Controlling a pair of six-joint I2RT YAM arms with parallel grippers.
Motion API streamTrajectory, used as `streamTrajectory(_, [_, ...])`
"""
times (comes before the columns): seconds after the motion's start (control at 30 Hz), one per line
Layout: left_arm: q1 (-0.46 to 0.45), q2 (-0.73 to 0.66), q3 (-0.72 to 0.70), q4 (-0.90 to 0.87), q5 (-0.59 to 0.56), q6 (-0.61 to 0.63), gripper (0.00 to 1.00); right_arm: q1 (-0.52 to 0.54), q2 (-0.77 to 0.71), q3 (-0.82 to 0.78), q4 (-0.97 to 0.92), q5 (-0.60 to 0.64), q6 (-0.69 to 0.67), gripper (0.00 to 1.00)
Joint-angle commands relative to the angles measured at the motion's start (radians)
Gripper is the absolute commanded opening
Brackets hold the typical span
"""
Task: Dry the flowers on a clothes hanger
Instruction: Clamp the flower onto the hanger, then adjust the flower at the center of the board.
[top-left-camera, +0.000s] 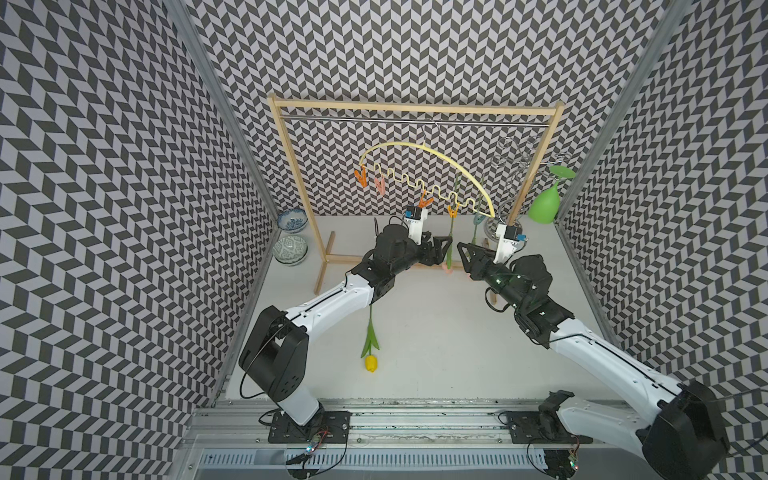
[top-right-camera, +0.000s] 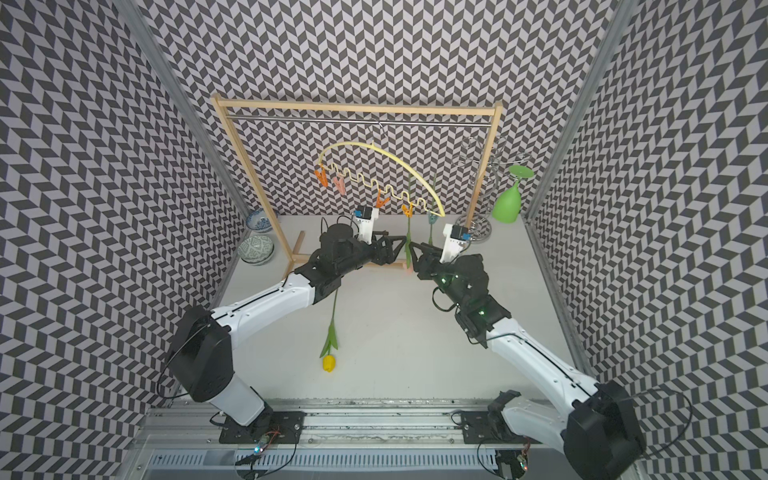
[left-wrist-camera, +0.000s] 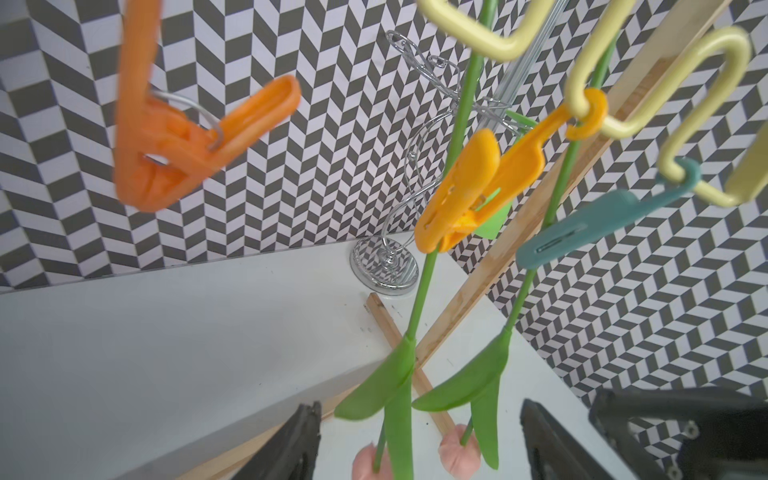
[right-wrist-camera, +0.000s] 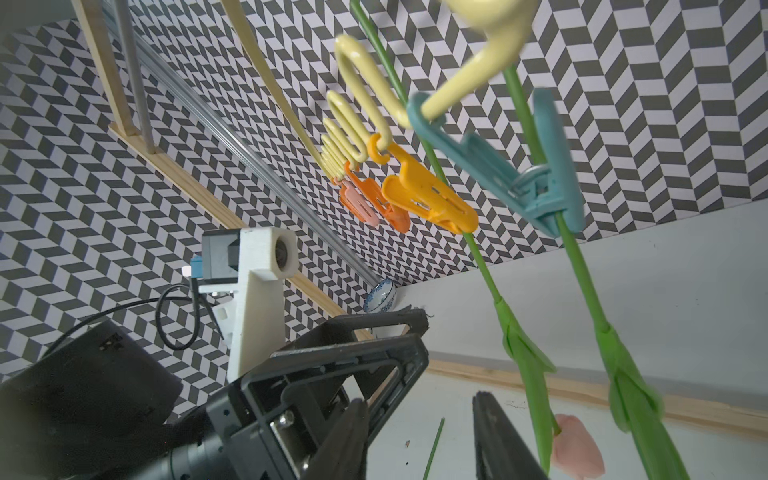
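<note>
Two pink tulips (right-wrist-camera: 575, 451) hang clipped to the hanger (top-left-camera: 395, 144); the yellow tulip (top-left-camera: 371, 363) lies on the counter (top-left-camera: 436, 353), not yet hung. Left jaws stand wide, right jaws partly apart, both empty.

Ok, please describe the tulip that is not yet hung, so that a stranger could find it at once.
From the wooden rack at the back, come forward over the white table. The yellow tulip lies flat there, stem end hidden by the left arm, bloom toward the front. It alone is yellow and lying down; the two pink tulips hang head down from the hanger.
</note>
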Motion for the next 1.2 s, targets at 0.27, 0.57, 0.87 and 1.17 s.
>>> streamTrajectory(0.27, [-0.002, -0.281, -0.189, -0.215, -0.255, -0.077, 1.00, -0.001, -0.187, 0.040, -0.281, -0.122, -0.064, 0.50])
streamTrajectory(0.57, [0.172, -0.541, -0.684, -0.177, -0.376, -0.398, 1.00, 0.241, -0.170, 0.174, -0.477, -0.057, -0.124, 0.50])
streamTrajectory(0.87, [0.248, -0.464, -0.833, -0.172, -0.148, -0.408, 1.00, 0.361, -0.069, 0.108, -0.398, -0.005, -0.105, 0.48])
streamTrajectory(1.17, [0.222, -0.445, -0.879, -0.326, -0.071, -0.436, 1.00, 0.361, -0.014, 0.067, -0.325, -0.018, -0.103, 0.48])
